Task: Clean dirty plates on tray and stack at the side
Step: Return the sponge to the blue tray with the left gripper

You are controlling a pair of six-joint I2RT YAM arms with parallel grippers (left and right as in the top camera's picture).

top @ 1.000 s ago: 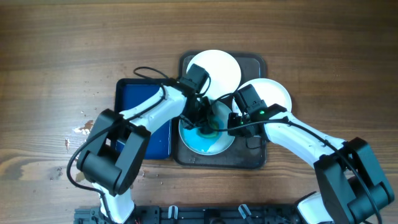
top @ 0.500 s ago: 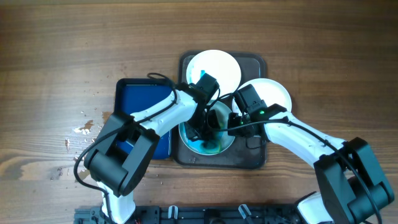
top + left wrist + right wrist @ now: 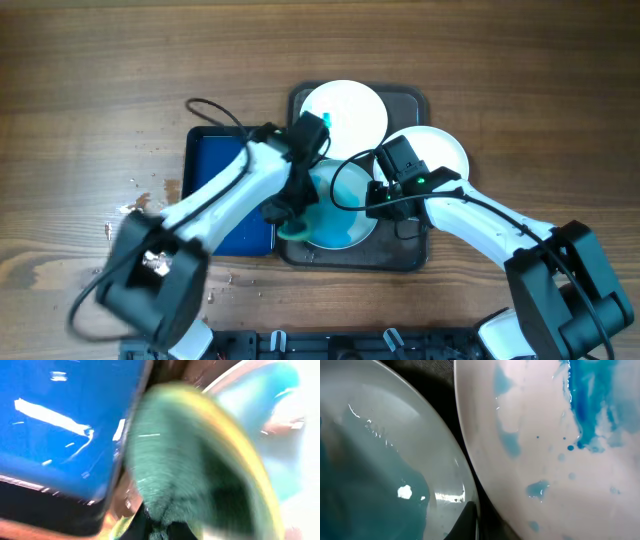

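The dark tray (image 3: 408, 255) holds three white plates. The front plate (image 3: 340, 205), smeared teal all over, also shows in the right wrist view (image 3: 375, 470). My right gripper (image 3: 373, 203) is shut on its right rim (image 3: 469, 519). The right plate (image 3: 440, 150) has blue marks (image 3: 555, 440). The far plate (image 3: 350, 115) has a small teal mark. My left gripper (image 3: 288, 212) is shut on a green and yellow sponge (image 3: 293, 229), which is at the front plate's left edge. The sponge is blurred in the left wrist view (image 3: 190, 460).
A smaller blue tray (image 3: 225, 185) lies just left of the dark tray; it also shows in the left wrist view (image 3: 60, 425). Small stains (image 3: 130, 207) mark the wooden table at the left. The arm bases stand at the near edge.
My left gripper has swept the sponge from the front plate's middle to its left edge. The teal smear is thinner and more spread. My right arm has not moved.
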